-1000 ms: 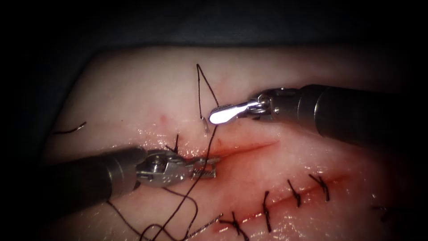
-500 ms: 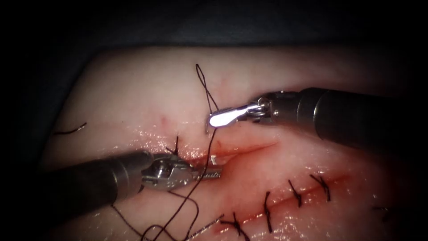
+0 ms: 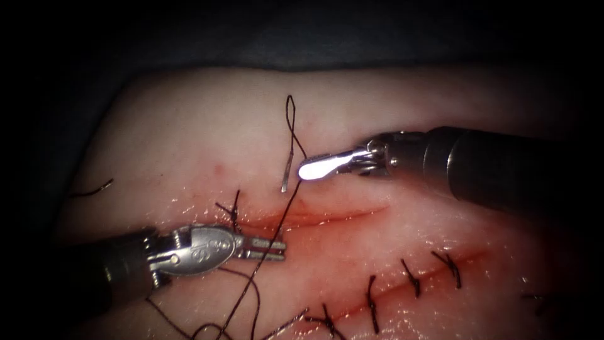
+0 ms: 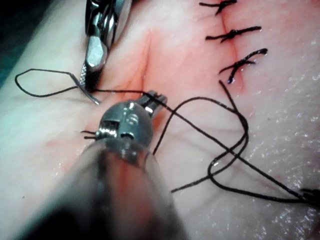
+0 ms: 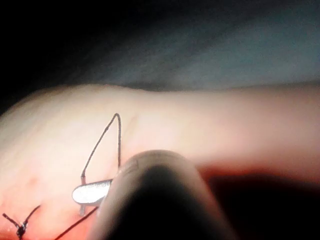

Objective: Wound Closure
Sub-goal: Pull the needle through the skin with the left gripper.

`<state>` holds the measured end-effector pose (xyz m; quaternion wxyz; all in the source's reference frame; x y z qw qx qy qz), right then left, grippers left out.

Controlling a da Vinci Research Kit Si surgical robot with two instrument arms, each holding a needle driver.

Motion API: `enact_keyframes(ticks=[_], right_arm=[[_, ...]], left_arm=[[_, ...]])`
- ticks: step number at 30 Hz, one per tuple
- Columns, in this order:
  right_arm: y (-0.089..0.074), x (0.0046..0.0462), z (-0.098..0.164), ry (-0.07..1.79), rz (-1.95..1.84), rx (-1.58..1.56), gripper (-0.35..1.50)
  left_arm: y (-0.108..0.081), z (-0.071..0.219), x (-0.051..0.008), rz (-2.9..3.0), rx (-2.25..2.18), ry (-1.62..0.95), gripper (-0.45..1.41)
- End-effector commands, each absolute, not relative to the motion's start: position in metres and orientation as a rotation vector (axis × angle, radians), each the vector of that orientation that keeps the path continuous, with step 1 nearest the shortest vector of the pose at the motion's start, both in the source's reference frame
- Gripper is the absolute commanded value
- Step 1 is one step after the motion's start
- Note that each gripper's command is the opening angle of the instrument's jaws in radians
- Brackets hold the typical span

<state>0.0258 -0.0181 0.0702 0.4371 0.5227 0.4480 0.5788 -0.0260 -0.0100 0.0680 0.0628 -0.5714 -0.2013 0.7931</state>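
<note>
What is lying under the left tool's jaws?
The thread passes under the left tool, over the tissue just below the cut. Whether the jaws touch the tissue is hidden. The right tool holds the thread.

Two end effectors are over the tissue (image 3: 189,119): the left end effector (image 3: 274,248) and the right end effector (image 3: 306,169). There is one needle (image 3: 287,171) and one long thread (image 3: 264,258). The tissue has two cuts: the open cut (image 3: 327,216), with one stitch (image 3: 234,209) at its left end, and a closed cut (image 3: 402,286) below it with four stitches.

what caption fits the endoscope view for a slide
Right claw holds the thread above the open cut; left claw rests beside crossing thread.
</note>
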Motion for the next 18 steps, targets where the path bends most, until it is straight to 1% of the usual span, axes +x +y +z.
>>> enact_keyframes(ticks=[1, 2, 8, 9, 13, 16, 17, 18], right_arm=[[-0.0176, 0.0269, 0.0704, 1.118, 1.433, 1.3, 0.56], [-0.0179, 0.0269, 0.0704, 1.118, 1.431, 1.299, 0.56], [-0.0183, 0.0268, 0.0705, 1.119, 1.427, 1.297, 0.52], [-0.0185, 0.0268, 0.0705, 1.119, 1.425, 1.296, 0.51], [-0.0188, 0.0268, 0.0704, 1.12, 1.423, 1.295, 0.49], [-0.019, 0.0269, 0.0703, 1.121, 1.42, 1.295, 0.54], [-0.0191, 0.0269, 0.0701, 1.121, 1.419, 1.296, 0.54], [-0.0191, 0.0269, 0.0701, 1.121, 1.418, 1.296, 0.54]], left_arm=[[-0.0094, 0.0684, -0.0265, 2.352, -1.723, -0.649, -0.45], [-0.0089, 0.0683, -0.0262, 2.28, -1.723, -0.728, -0.45], [-0.0078, 0.0685, -0.0251, 2.09, -1.703, -0.952, -0.45], [-0.0076, 0.0686, -0.0245, 2.02, -1.687, -1.062, -0.45], [-0.0072, 0.069, -0.0233, 1.895, -1.67, -1.236, -0.45], [-0.0072, 0.0689, -0.023, 1.82, -1.658, -1.35, -0.45], [-0.0072, 0.0686, -0.0229, 1.77, -1.641, -1.417, -0.45], [-0.0073, 0.0685, -0.0228, 1.76, -1.637, -1.43, -0.45]])
